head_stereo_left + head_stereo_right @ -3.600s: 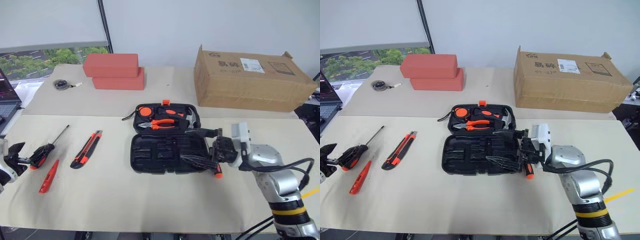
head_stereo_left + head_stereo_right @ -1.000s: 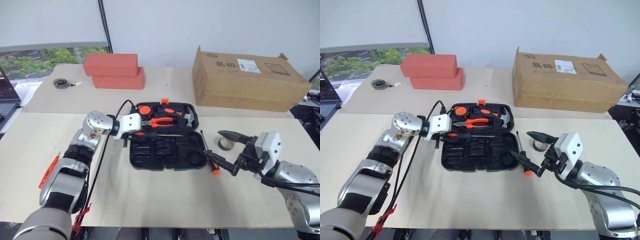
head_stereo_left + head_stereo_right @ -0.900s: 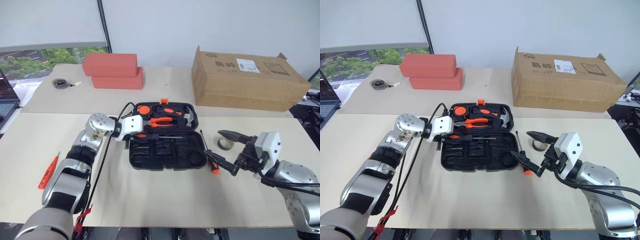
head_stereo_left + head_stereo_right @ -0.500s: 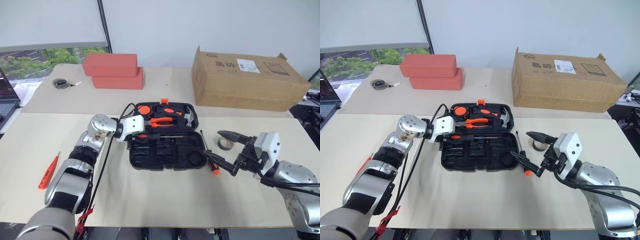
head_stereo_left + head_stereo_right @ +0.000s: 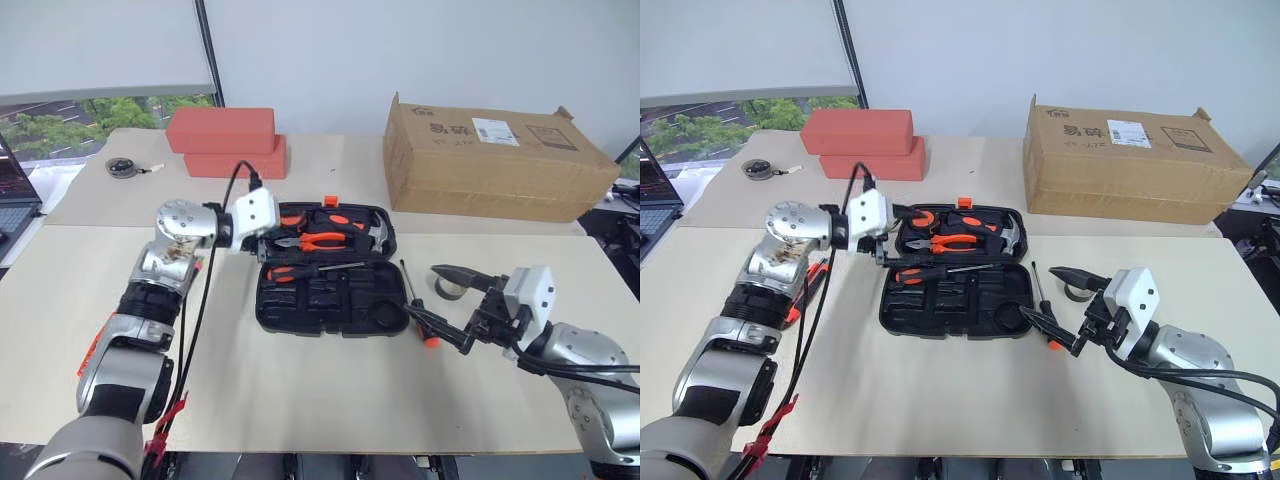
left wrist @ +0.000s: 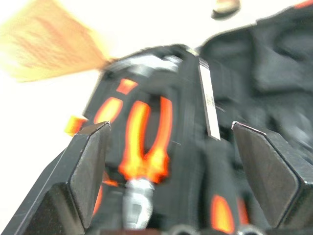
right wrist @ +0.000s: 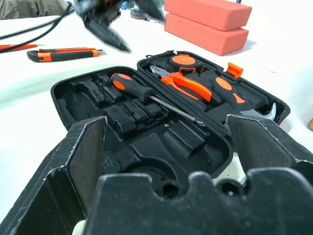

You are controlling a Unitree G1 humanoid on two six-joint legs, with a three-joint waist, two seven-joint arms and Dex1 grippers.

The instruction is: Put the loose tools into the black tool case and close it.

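The beige worktop (image 5: 330, 390) carries everything. The largest thing on it is a brown cardboard box (image 5: 495, 160) at the far right corner, and two stacked red foam blocks (image 5: 225, 143) sit toward the far left, with a dark round disc with a cord (image 5: 122, 167) near the far left edge.

The black moulded plastic tool case (image 5: 325, 270) lies open at the middle of the worktop, its small orange latch (image 5: 331, 203) on the far rim. The far half holds orange-handled pliers (image 5: 318, 240) and a steel hammer (image 5: 380, 233); a slim screwdriver with an orange-and-black handle (image 5: 310, 270) lies across the near half, along the hinge side.

The left pincer (image 5: 888, 243) hangs just above the left end of the case, its black fingers (image 6: 90, 171) wide apart with nothing between them. The right pincer (image 5: 438, 300) hovers just right of the case — its fingers are also spread wide and empty.

An orange-black utility knife (image 7: 63, 54) lies left of the case, partly behind the left arm in the head views. A second slim screwdriver (image 5: 418, 310) lies just right of the case, its orange tip toward the near edge, and a small grey tape ring (image 5: 450, 288) sits beside it, near the right pincer's upper finger. A small orange screwdriver (image 7: 12, 47) lies further toward the left edge.
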